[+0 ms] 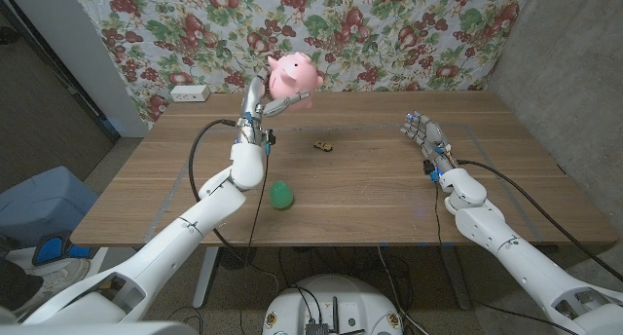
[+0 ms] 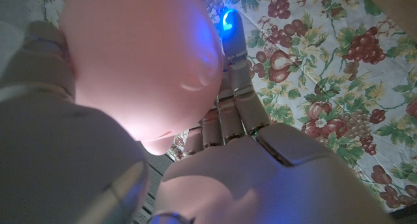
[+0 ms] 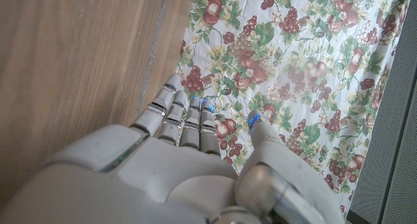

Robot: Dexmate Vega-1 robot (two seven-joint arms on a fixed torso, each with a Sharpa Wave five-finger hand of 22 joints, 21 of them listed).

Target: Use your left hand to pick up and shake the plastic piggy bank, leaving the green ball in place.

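Green ball (image 1: 281, 195) on table — left hand (image 1: 255, 111) fingers grasp raised piggy bank (image 1: 292, 77).

Your left hand (image 1: 256, 109) is raised in the upper middle-left of the frame, holding the pink plastic piggy bank (image 1: 293, 77) up off the wooden table (image 1: 370, 194), in front of the floral cloth (image 1: 341, 28) that hangs behind. The green ball (image 1: 281, 195) sits on the table below it, near the front edge at lower centre, apart from your forearm. A small dark object (image 1: 324, 145) lies mid-table, too small to identify. Your right hand (image 1: 423, 136) is at centre right, fingers apart and holding nothing. A white box (image 1: 190, 93) rests at the table's far left corner, and a blue bin (image 1: 44, 206) stands on the floor at lower left.
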